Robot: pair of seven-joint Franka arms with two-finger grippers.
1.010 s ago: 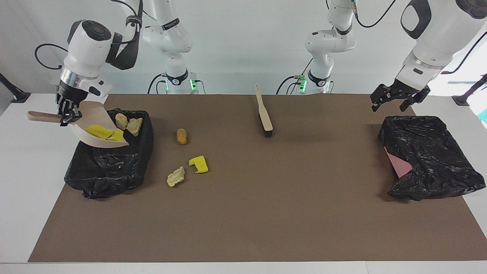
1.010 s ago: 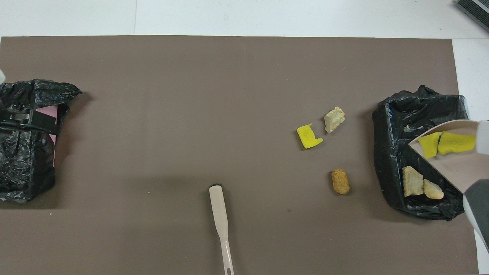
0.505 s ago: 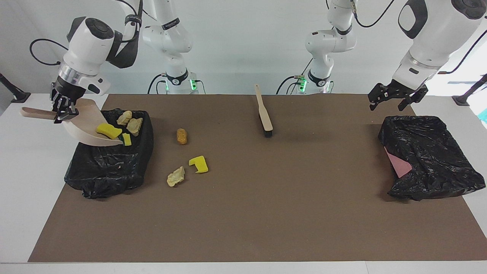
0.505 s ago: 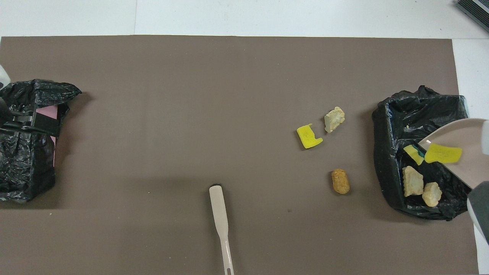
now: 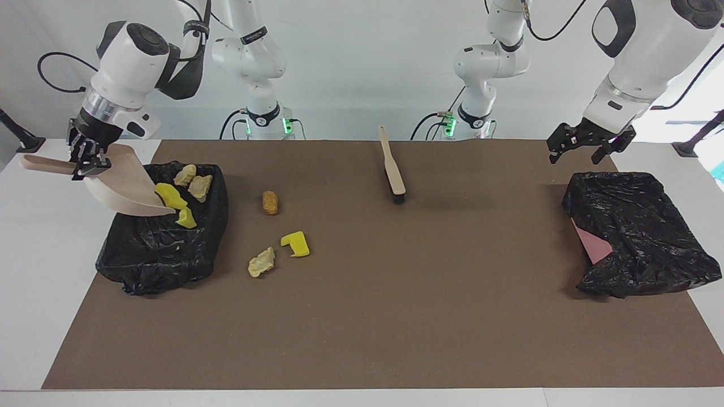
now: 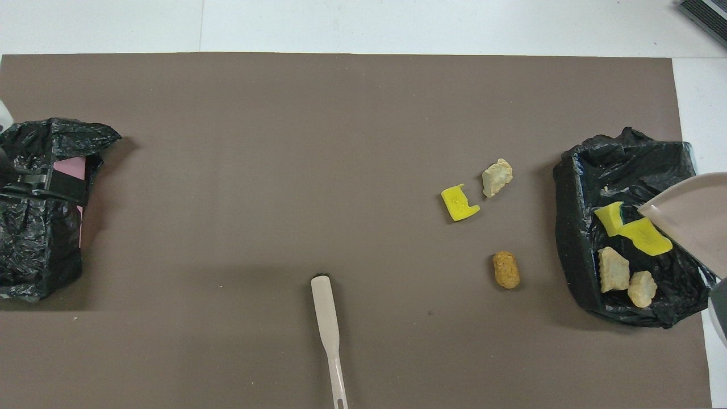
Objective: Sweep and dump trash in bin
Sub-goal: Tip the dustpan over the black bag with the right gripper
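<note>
The right gripper (image 5: 87, 164), clamped on the tilted dustpan (image 5: 127, 186), tips two yellow sponge chunks (image 5: 175, 204) into the lined bin (image 5: 164, 249) with two tan lumps (image 5: 192, 181). Three scraps (image 5: 277, 234) lie on the mat beside the bin, unswept. The left gripper (image 5: 588, 148) waits spread over the other bin (image 5: 639, 232); the brush (image 5: 392, 167) lies nearer the robots.

A matt brown paper-like sheet (image 5: 396, 316) covers the smooth white tabletop (image 5: 34, 282), carrying crinkled glossy black plastic bin liners (image 5: 164, 249), spongy yellow foam scraps (image 5: 296, 243), rough crusty tan lumps (image 5: 270, 202) and a smooth beige plastic dustpan (image 5: 121, 183).
</note>
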